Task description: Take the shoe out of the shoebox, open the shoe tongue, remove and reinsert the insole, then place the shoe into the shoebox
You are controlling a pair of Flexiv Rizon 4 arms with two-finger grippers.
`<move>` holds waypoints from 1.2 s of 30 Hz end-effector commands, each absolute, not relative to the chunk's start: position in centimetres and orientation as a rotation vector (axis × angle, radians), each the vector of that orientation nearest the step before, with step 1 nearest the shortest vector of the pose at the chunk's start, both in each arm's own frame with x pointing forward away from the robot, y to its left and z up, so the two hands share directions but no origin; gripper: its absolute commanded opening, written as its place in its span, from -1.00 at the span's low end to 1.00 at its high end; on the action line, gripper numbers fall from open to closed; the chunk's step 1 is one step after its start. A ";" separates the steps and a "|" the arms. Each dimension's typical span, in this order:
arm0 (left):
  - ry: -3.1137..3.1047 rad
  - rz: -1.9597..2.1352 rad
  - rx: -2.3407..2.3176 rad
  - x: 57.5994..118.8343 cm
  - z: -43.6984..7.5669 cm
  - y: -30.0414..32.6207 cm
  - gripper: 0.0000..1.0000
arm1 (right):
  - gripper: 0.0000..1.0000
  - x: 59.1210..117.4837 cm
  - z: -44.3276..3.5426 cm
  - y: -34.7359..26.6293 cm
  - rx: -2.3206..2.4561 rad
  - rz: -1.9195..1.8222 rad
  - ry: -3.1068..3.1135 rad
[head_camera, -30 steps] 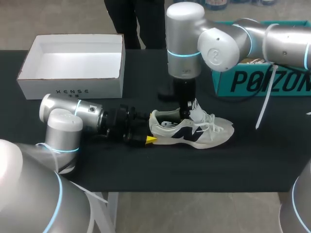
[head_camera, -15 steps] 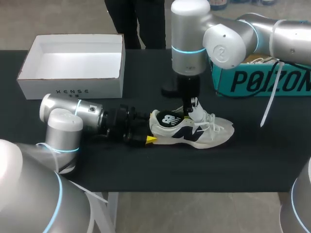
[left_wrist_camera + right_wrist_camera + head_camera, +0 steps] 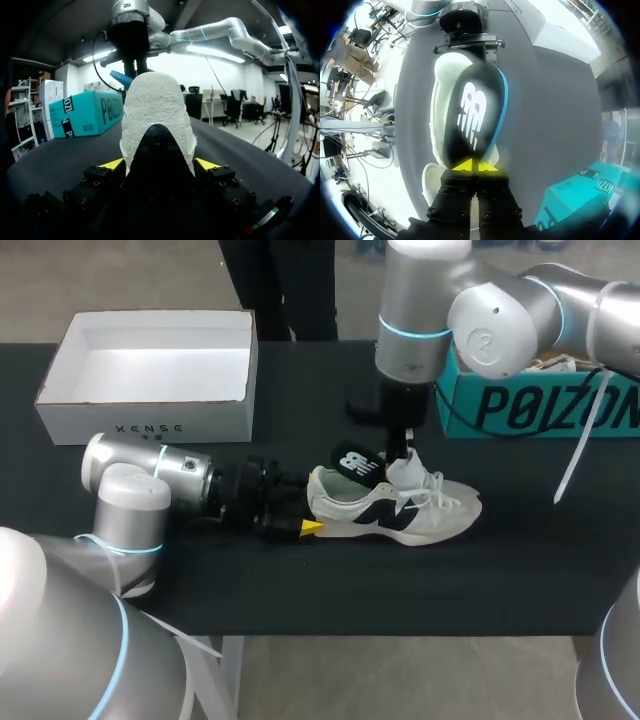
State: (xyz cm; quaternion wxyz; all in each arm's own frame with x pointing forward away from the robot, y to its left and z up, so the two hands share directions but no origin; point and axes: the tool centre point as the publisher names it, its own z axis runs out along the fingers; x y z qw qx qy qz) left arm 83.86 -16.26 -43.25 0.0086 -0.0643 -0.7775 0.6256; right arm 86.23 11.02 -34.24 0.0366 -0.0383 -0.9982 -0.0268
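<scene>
A white sneaker [image 3: 420,510] with dark side markings lies on the black table, toe to the right. My left gripper [image 3: 305,516] clasps its heel [image 3: 157,107] from both sides, a yellow fingertip [image 3: 112,164] against each flank. My right gripper [image 3: 399,450] hangs above the shoe's opening, shut on the middle of the black insole [image 3: 356,462]. In the right wrist view the insole [image 3: 472,112], with a white logo and a blue edge, hangs ahead of the right gripper [image 3: 472,166] over the shoe [image 3: 437,115]. The white shoebox [image 3: 150,410] stands open at the back left.
A teal box [image 3: 540,405] stands at the back right, close behind my right arm. A white strap [image 3: 575,455] dangles from that arm over the table's right part.
My right gripper has risen and shifted right, drawing the insole up out of the shoe. The left arm and the shoe have stayed put.
</scene>
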 end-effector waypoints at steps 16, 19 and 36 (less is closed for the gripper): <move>-2.431 1.953 -0.200 83.9 -43.5 -16.4 -1.00 | -1.00 89.0 -36.0 16.7 0.041 -0.122 -3.025; -2.431 1.953 -0.200 83.9 -43.5 -16.4 -1.00 | -1.00 89.7 -34.9 17.7 0.058 -0.159 -3.045; -2.431 1.953 -0.200 83.9 -43.5 -16.4 -1.00 | -1.00 92.4 -23.6 18.3 0.042 -0.318 -3.214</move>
